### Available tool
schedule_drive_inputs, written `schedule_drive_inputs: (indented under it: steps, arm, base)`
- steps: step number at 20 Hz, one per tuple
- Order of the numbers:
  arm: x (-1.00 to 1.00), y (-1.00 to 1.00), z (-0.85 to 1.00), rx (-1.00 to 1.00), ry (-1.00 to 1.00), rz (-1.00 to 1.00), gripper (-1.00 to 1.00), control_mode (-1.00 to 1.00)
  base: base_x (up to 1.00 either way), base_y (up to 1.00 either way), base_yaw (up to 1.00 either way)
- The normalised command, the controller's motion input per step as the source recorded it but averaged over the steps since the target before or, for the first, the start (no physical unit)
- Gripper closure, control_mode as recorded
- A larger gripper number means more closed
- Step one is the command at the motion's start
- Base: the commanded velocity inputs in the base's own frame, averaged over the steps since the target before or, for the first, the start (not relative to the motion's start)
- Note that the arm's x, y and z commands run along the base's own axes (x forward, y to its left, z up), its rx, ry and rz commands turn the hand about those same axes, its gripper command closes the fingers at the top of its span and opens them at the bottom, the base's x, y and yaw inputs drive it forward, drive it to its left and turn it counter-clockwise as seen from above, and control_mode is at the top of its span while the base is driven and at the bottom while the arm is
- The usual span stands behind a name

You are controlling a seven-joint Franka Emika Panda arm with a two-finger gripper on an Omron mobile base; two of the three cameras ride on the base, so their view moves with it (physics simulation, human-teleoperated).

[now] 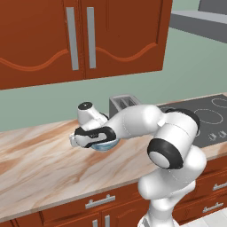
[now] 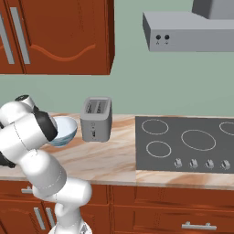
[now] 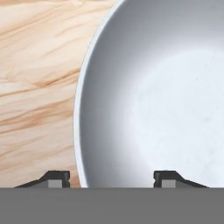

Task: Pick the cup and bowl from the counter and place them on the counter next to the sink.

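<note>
- Left base view: the hand (image 1: pixel 91 141) sits left of centre in the frame, pointing down onto the counter (image 1: pixel 40 164). The pale blue bowl (image 1: pixel 105 145) peeks out under its lower right edge, just in front of the toaster (image 1: pixel 123 103). The hand lies over the bowl's left part, not over its middle. The fingertips are hidden by the hand's own body here.
- Right base view: the bowl (image 2: pixel 65 129) stands at middle left of the frame, just left of the toaster (image 2: pixel 96 119), on the counter (image 2: pixel 103 157). The stovetop (image 2: pixel 192 144) fills the right half. The arm's dark joint covers the bowl's left rim, so how the fingers sit cannot be made out.
- Hand view: the bowl (image 3: pixel 157 96) takes up the right and centre of the frame, and its rim runs as a curve from top centre down to the lower left. The counter (image 3: pixel 35 78) shows on the left.
- One fingertip (image 3: pixel 54 178) stands outside the rim over the counter, and the other is inside the bowl. So the rim wall lies between them, running roughly up the frame and across the line of closing.
- The jaws stand apart, astride the rim with a gap on each side. Nothing is gripped yet, as far as the frame shows. I judge the coming move is a pinch on that wall.
</note>
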Motion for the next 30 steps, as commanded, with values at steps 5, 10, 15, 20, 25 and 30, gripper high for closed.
schedule_drive_inputs:
  steps: [5,10,15,20,25,30]
  arm:
    - [0.00,0.00,0.00,0.00,0.00,0.00,1.00,-1.00]
    - [-0.07,0.00,0.00,0.00,-0.01,0.00,1.00,-1.00]
    - [-0.56,0.00,0.19,0.00,-0.01,0.01,1.00,-1.00]
    - [-0.53,0.00,0.46,0.00,0.00,0.03,1.00,-1.00]
    - [-0.35,0.00,0.38,-0.06,0.00,0.04,1.00,-1.00]
    - [0.00,0.00,0.03,-0.24,0.00,0.08,1.00,-1.00]
  base:
    - [0.00,0.00,0.00]
    - [0.00,0.00,0.00]
    - [0.00,0.00,0.00]
    - [0.00,0.00,0.00]
    - [0.00,0.00,0.00]
    - [0.00,0.00,0.00]
